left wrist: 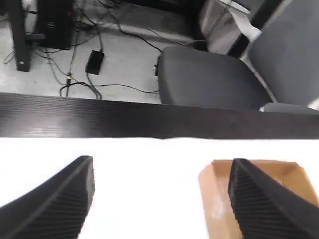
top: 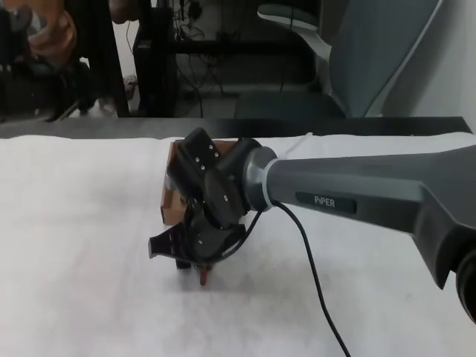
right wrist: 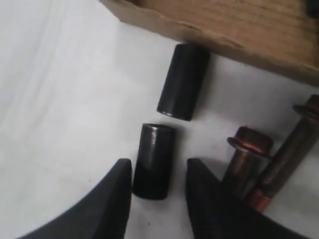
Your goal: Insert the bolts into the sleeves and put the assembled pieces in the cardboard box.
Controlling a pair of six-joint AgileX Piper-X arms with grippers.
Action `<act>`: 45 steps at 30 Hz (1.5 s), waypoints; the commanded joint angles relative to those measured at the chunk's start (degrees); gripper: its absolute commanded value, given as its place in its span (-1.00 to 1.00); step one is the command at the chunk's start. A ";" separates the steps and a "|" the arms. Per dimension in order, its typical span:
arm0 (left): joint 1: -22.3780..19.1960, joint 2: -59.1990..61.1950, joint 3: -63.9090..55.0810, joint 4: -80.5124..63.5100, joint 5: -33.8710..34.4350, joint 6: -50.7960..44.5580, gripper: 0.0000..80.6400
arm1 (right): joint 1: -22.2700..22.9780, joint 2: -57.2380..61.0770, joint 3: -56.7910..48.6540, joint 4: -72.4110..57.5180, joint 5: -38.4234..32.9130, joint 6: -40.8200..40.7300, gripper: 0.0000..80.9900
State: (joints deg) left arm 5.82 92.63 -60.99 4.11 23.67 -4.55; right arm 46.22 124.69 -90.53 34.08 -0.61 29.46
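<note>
Right wrist view looks straight down on the parts. The near sleeve [right wrist: 153, 162] is a short black tube with a dull sheen, standing upright on the white cloth [right wrist: 50, 99]. It stands between the fingers of the right gripper [right wrist: 154, 169]. The jaws are parted, one on each side of the sleeve and close to it, with a thin shadowed gap along one side. The far sleeve [right wrist: 183, 82] looks the same and stands just beyond the first, a small gap between them. It is just beside the wall of the cardboard box [right wrist: 224, 30].

Two copper-coloured bolts lie near the sleeves. The first bolt [right wrist: 246, 154] shows a flanged head, and the second bolt [right wrist: 289, 149] lies slanted just beside it.

From the high view, the right arm [top: 357, 193] comes in from the right side. Its gripper [top: 195, 260] points down at the cloth just in front of the brown box [top: 169, 201]. A reddish bolt [top: 203, 275] pokes out beneath the gripper, and a black cable [top: 312, 275] trails from the wrist across the cloth.

The left gripper [left wrist: 162, 169] hangs over the cloth with its jaws wide apart and nothing between them. The box [left wrist: 217, 199] lies beyond one ribbed finger [left wrist: 259, 204].

The cloth covers the bench up to its black far edge [left wrist: 99, 119]. Beyond that edge are a grey floor with loose cables [left wrist: 75, 74] and a grey office chair [left wrist: 209, 79].
</note>
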 commanded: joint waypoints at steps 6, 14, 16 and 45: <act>-1.30 -12.67 10.75 0.13 5.14 -2.13 0.74 | -0.54 2.30 0.19 1.13 2.10 -2.59 -0.83; -1.30 -22.47 19.11 0.19 4.72 -2.76 0.74 | -0.01 0.39 -0.25 4.41 1.75 -8.89 -0.99; -1.30 -24.06 20.29 1.42 4.72 -2.76 0.74 | 0.28 -2.39 -0.25 4.27 4.38 -11.75 -0.99; -25.92 -8.30 9.64 21.71 -12.23 -9.68 0.74 | -4.57 -51.11 25.40 7.40 17.93 -16.23 -0.99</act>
State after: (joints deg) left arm -19.36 80.73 -47.74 22.67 13.43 -15.29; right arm 42.84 76.19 -65.41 41.63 16.74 13.56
